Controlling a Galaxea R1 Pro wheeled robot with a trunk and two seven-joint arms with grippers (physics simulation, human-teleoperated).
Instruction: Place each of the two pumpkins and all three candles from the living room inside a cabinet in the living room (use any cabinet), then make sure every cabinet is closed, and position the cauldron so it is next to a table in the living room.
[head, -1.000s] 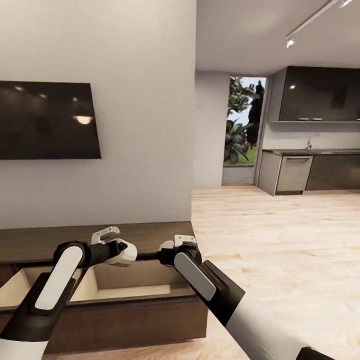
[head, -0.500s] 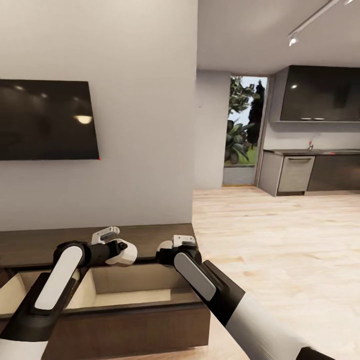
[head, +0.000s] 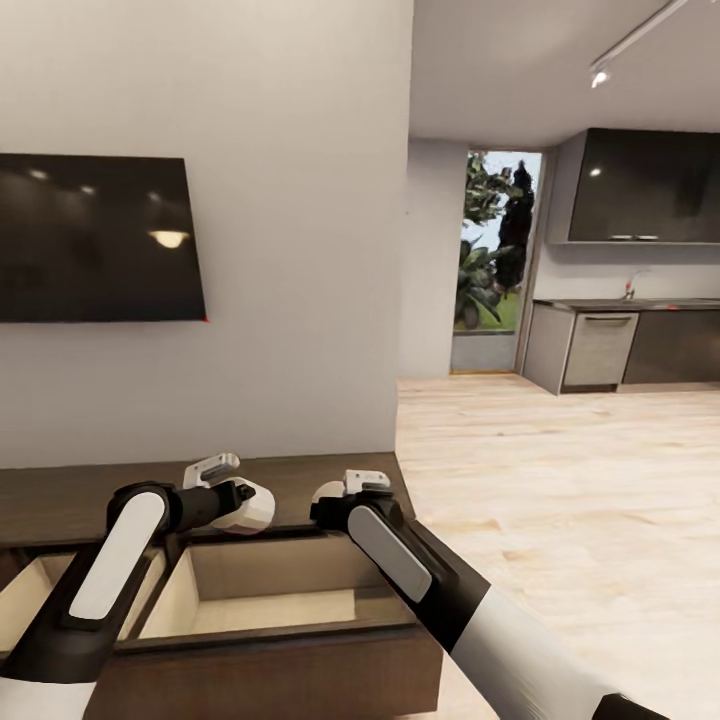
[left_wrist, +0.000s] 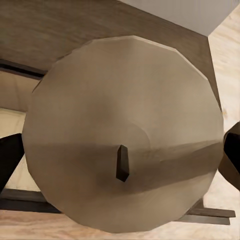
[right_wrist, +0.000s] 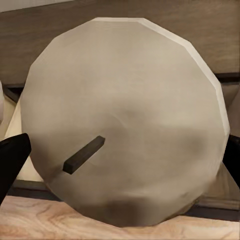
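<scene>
Over the last second my head view has slid leftward and closer: the cabinet (head: 300, 480) now sits lower and nearer in frame, and the wall corner has shifted right. That is my base and camera moving, not the furniture. For the task it means I am almost lined up over the open drawers, close enough to think about dropping what I carry.

On my left, the left gripper (left_wrist: 120, 150) is clamped on a candle (left_wrist: 125, 130); from the left wrist view I look straight onto its flat tan top and dark wick, with a black finger (left_wrist: 9, 157) pressed at each side. Beneath it I see the dark cabinet top and a pale drawer interior.

In the head view the left wrist hovers over the back edge of the left drawer (head: 30, 610), and beside it the right drawer (head: 270, 600) stands open too, light wood inside, nothing visible in it.

On my right, the right gripper (right_wrist: 120, 155) grips a second candle (right_wrist: 130, 120), paler, its wick lying slanted, with a dark finger (right_wrist: 11, 155) at either edge.

The count: two candles, one per gripper; two open drawers; one cabinet. I judge the next move is to lower both wrists into the drawers and release; the third candle, the pumpkins and the cauldron are yet to be dealt with.

Further right lie bare wood floor (head: 580, 480), a doorway with plants, and grey kitchen units (head: 600, 350).
</scene>
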